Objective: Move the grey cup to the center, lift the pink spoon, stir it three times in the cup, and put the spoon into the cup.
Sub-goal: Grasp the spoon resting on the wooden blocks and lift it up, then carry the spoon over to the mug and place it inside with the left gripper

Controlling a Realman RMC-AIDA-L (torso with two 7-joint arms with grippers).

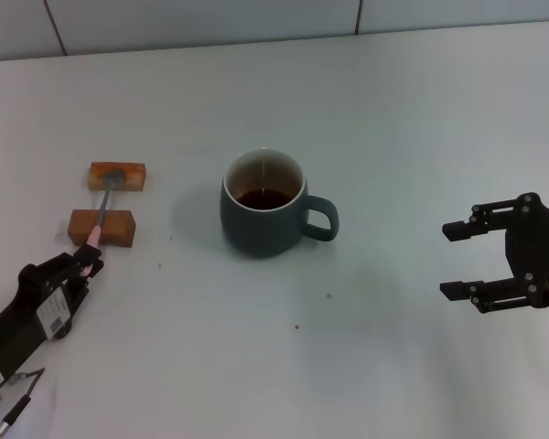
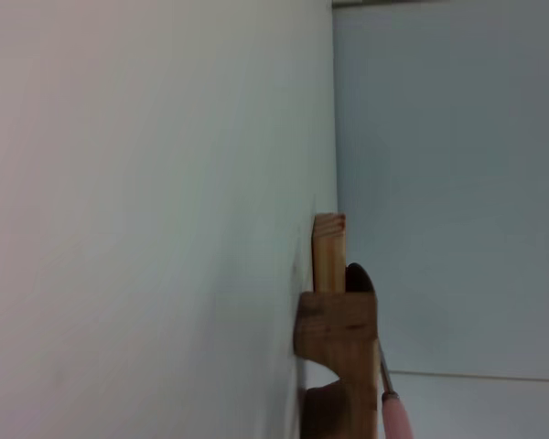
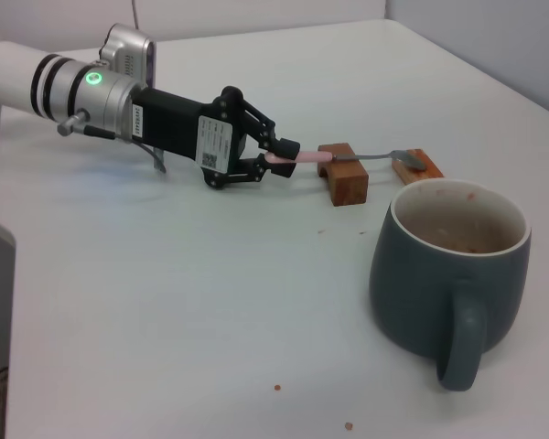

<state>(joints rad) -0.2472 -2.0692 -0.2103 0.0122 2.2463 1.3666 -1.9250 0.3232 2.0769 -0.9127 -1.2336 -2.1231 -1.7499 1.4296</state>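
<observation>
Across two wooden blocks (image 1: 110, 201) lies the slim metal-stemmed pink spoon (image 1: 104, 202).

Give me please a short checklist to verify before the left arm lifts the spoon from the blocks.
1. Grey cup at the table's center, upright: ok.
2. Pink spoon rests across both wooden blocks: ok.
3. Left gripper at the spoon's pink handle end, fingers around it: ok.
4. Firm grip on the handle: cannot tell.
5. Right gripper open, well away from the cup: ok.
6. Path from spoon to cup free of things: ok.
</observation>
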